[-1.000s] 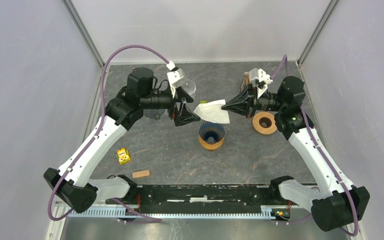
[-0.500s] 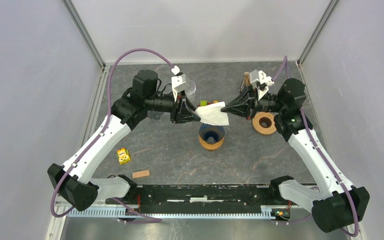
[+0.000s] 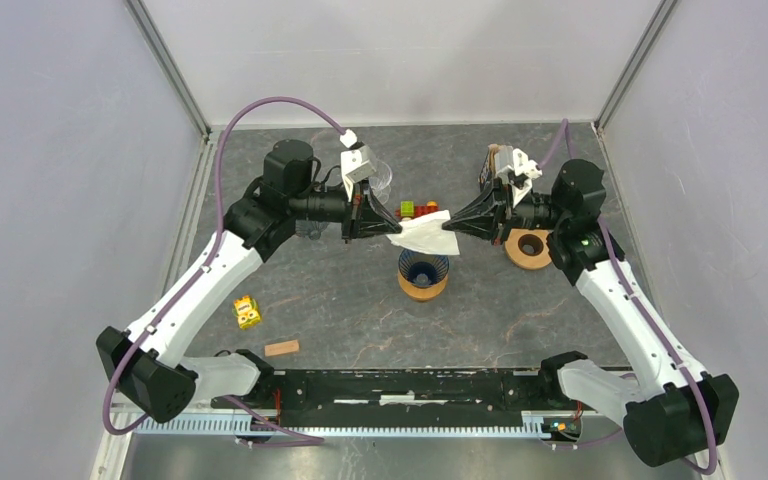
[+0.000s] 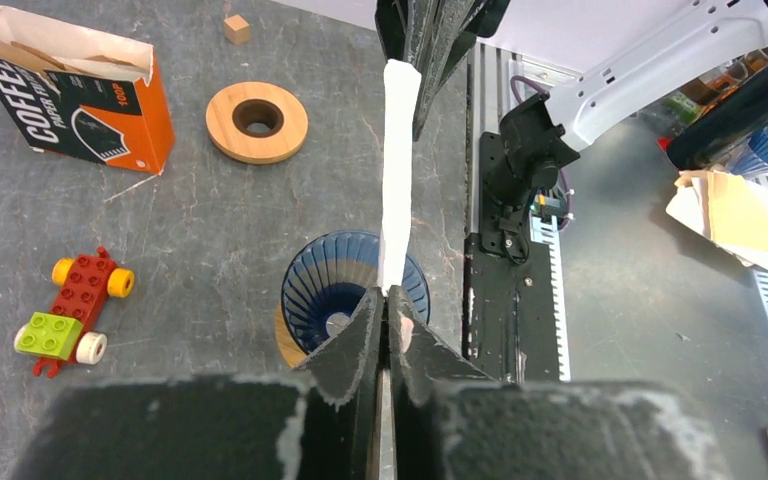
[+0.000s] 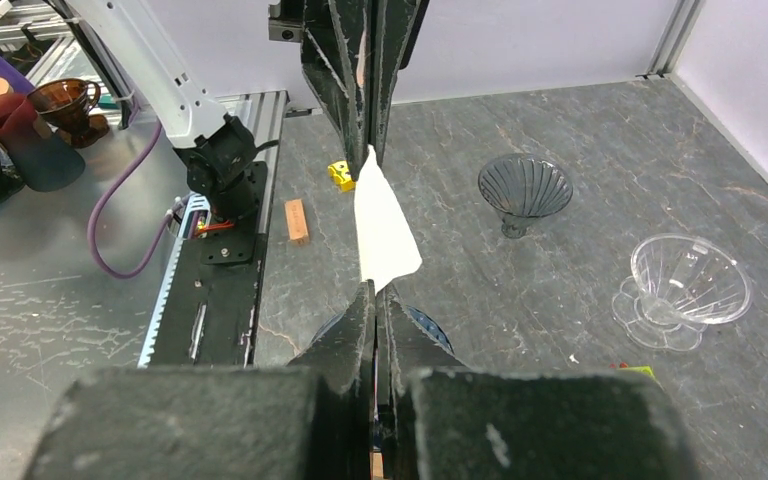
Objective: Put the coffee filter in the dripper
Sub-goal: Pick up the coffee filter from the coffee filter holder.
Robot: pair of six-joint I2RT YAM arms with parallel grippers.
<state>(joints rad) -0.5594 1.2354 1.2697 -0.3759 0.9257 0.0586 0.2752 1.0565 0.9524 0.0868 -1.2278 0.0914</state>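
Each arm is built of white links (image 3: 190, 285) joined by black joint housings (image 3: 282, 165). The left end effector (image 3: 392, 232) and the right end effector (image 3: 452, 224) are formed of tapered black fingers (image 3: 368, 224), and just behind each a white camera block (image 3: 360, 163) is mounted. A purple cable (image 3: 278, 99) is looped back from each wrist.

A robotics lab: grey-panelled test enclosure (image 3: 60, 150) with aluminium posts (image 3: 167, 65).

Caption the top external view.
Left gripper and right gripper pinch a white paper coffee filter above the blue ribbed dripper.
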